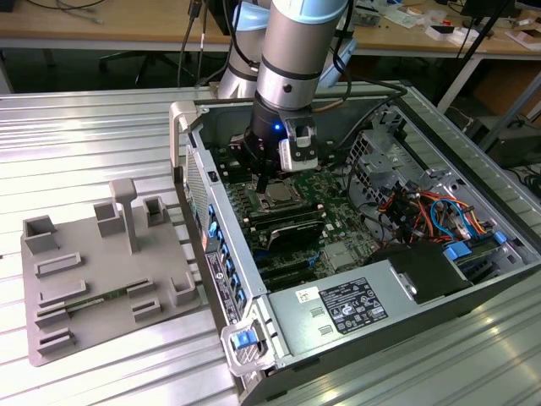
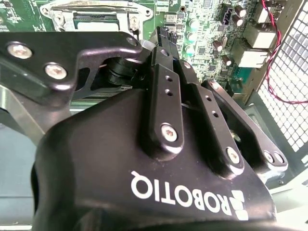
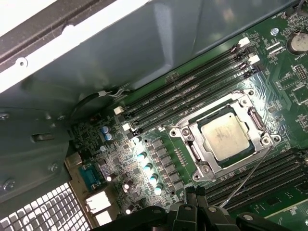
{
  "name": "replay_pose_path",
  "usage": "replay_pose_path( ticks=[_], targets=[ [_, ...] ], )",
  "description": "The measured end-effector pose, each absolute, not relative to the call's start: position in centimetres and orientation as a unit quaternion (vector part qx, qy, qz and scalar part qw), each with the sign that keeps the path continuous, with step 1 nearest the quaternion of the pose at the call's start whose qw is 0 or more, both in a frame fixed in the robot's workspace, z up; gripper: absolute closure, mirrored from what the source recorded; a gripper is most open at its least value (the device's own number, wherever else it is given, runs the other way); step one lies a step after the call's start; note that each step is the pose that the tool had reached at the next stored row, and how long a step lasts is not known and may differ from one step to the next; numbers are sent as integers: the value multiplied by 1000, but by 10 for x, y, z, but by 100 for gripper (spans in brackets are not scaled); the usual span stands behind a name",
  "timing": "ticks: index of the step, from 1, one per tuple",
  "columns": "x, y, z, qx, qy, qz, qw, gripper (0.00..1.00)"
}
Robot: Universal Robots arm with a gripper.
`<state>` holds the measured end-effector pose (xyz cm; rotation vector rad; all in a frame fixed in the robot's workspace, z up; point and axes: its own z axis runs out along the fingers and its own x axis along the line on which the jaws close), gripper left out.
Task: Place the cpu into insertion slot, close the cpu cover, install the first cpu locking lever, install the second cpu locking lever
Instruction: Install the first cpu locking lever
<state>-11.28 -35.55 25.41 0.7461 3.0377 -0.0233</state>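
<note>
Seating of the cpu (image 3: 225, 137) looks done. In the first wrist view the chip lies flat in the insertion slot (image 3: 196, 152), a short way ahead of the pincer (image 3: 196, 191) and below its tips. The cpu cover (image 3: 190, 131) appears folded down around it, its silver frame ringing the chip on all four sides, with the chip's top showing through the cut-out. The pincer's two fingers look drawn together at the tips, and nothing shows between them.

The relation that matters is a thin grey rod, which I take for a locking lever (image 3: 246, 177). It starts at a corner of the cover off to one side of the pincer and slants back toward it. Its long axis points nearly at the finger bases, and it passes beside the tips with no contact that I can make out. It seems to stand free above the long black memory slots (image 3: 284, 168), not latched flat, so I judge the lever not yet pressed down.

The chip itself is square, with no long axis to speak of. Its top is a pale, matt grey metal, level, with edges parallel to the frame. In the exterior view the pincer hangs close over the slot, inside the open computer case (image 1: 213, 216)
</note>
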Motion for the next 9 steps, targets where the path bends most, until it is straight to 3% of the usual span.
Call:
replay_pose_path(
  ticks=[9],
  targets=[
    [-113, -355, 254, 225, 974, -7, 7, 89]
  ],
)
